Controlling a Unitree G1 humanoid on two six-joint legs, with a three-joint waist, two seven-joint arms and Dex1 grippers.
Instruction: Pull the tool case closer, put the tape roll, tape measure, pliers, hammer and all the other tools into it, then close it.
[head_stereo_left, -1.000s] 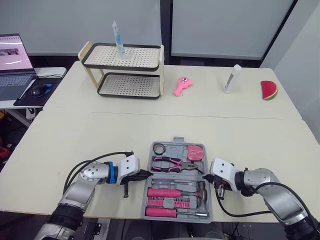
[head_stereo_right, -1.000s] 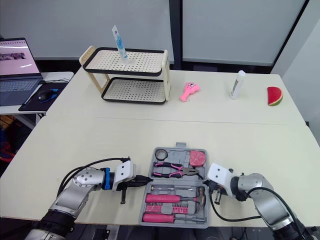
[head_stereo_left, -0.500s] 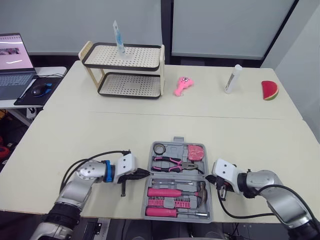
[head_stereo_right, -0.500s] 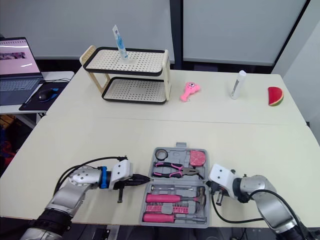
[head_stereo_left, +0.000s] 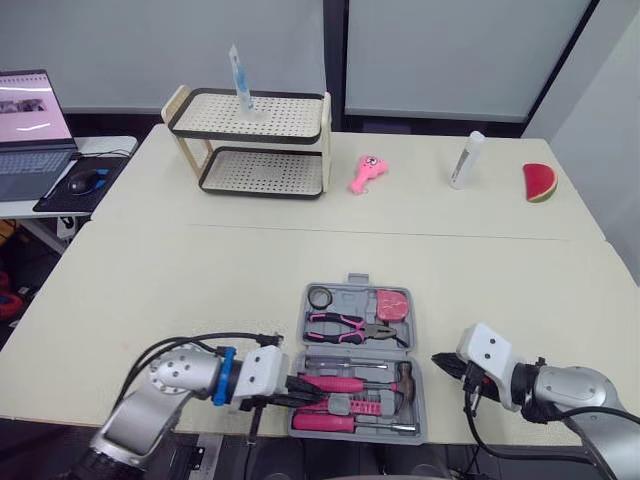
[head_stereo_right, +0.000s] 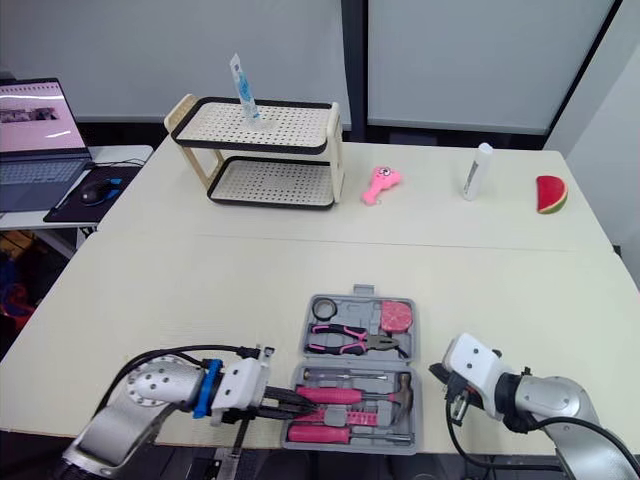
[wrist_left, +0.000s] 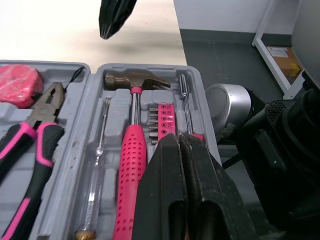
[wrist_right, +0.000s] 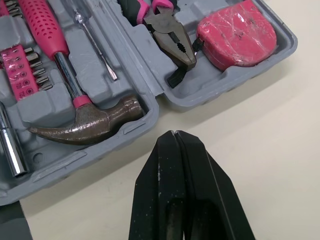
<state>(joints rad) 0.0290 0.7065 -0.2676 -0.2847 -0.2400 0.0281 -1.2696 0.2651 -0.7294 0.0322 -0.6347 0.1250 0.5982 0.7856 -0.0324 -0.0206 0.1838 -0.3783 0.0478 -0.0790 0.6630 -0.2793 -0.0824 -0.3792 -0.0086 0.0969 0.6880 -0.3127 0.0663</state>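
The case (head_stereo_left: 355, 349) is seen lying open at the near edge of the worktop (head_stereo_left: 200, 270), with its handle turned away from the robot. In the far half, the tape roll (head_stereo_left: 319, 297) is set at the left corner, the tape measure (head_stereo_left: 391, 304) at the right corner, and the pliers (head_stereo_left: 350, 325) are laid across just below both. In the near half, the hammer (head_stereo_left: 385, 380) is seated with its head to the right, beside a screwdriver (wrist_left: 102, 145) and a row of bits (wrist_left: 161, 120).

The left end effector (wrist_left: 178, 140) is closed on nothing, its fingers pressed together. It is reached in from the left over the near half of the case, with its tips above the slot between the hammer handle and the bits. Whether the tools are touched cannot be told.

The right end effector (wrist_right: 174, 134) is likewise closed and empty. It is held low over bare worktop just to the right of the case, pointed at the case wall near the hammer head, and kept apart from it.

At the far side of the worktop, a two-tier rack (head_stereo_left: 250, 140), a pink toy (head_stereo_left: 364, 172), a white bottle (head_stereo_left: 465, 158) and a watermelon slice (head_stereo_left: 538, 181) are placed well apart from the case.
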